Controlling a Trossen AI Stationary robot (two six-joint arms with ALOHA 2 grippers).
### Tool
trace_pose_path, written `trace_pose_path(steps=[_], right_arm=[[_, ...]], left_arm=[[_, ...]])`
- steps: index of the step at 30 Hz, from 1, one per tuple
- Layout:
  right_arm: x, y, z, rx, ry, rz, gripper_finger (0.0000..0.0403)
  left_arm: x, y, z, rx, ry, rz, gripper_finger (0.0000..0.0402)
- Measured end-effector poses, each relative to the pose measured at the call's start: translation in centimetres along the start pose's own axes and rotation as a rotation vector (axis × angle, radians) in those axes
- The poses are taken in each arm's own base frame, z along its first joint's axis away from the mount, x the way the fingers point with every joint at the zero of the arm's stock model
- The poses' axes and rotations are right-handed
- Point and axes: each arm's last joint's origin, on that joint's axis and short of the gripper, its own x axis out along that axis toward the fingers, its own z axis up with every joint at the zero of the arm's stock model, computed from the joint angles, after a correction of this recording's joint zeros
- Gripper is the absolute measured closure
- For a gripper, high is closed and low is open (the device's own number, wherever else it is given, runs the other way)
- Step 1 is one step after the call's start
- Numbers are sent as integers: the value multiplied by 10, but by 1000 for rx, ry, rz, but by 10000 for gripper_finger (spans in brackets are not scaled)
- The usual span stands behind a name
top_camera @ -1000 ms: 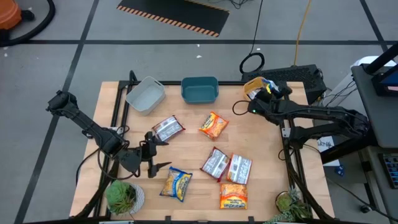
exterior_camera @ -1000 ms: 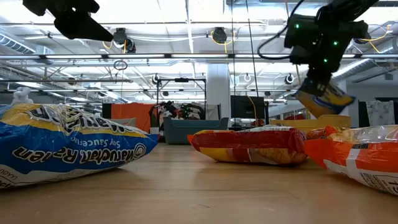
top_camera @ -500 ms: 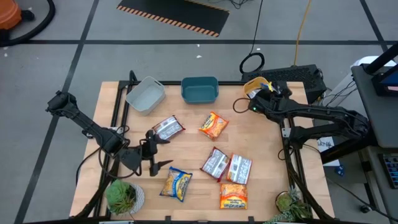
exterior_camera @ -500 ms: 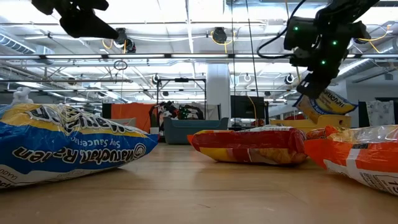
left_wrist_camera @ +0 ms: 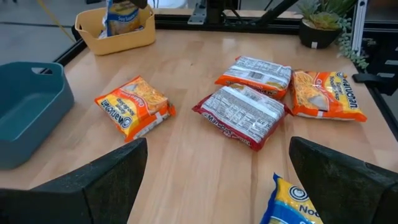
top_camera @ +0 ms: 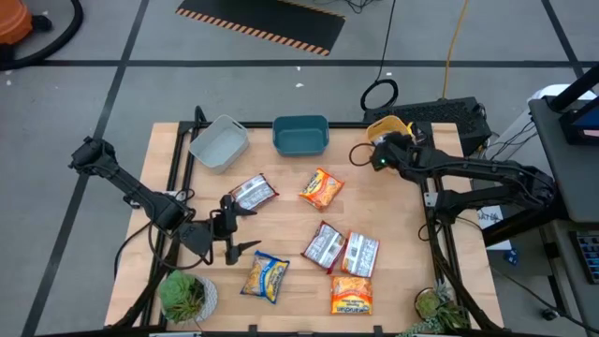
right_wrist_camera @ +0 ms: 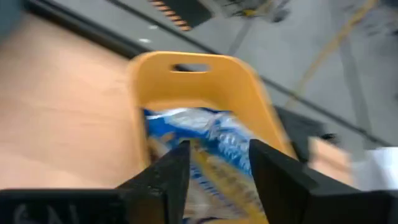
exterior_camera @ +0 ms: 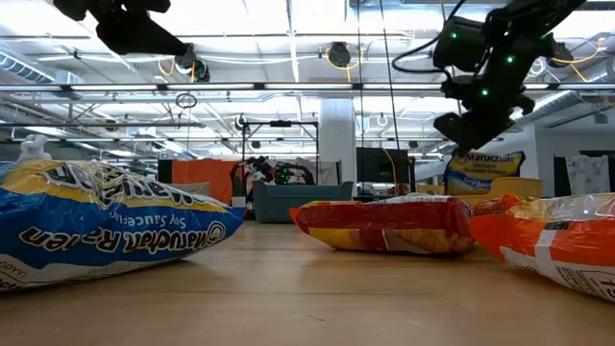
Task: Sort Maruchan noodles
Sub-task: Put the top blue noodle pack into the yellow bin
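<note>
Jaws of the right gripper (right_wrist_camera: pixel 214 171) were held apart, gripping nothing, directly above the yellow tub (right_wrist_camera: pixel 189 78), inside which a yellow-and-blue packet (right_wrist_camera: pixel 199 146) lay just beyond the fingertips (right_wrist_camera: pixel 168 168). In the low view that same packet (exterior_camera: pixel 483 170) was seen standing upright just below the right gripper (exterior_camera: pixel 461 125). Jaws of the left gripper (top_camera: pixel 229 229) were spread wide over the tabletop (top_camera: pixel 393 215), empty; another yellow-and-blue packet (top_camera: pixel 266 277) lay just beside them, a silver-red packet (top_camera: pixel 251 194) near them. Farther ahead of them were an orange packet (left_wrist_camera: pixel 134 106), two silver-red packets (left_wrist_camera: pixel 244 113) touching, and an orange packet (left_wrist_camera: pixel 326 94) beside those.
</note>
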Motion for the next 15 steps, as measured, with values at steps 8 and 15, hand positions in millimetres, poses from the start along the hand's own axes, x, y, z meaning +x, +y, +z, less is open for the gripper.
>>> trace_pose_path(steps=[8, 15], right_arm=[[-1, 11, 11, -6, -37, 207, 223], [-1, 7, 15, -67, -120, 55, 226]], left_arm=[[0, 0, 0, 0, 0, 0, 7], [0, 0, 0, 0, 0, -1, 7]])
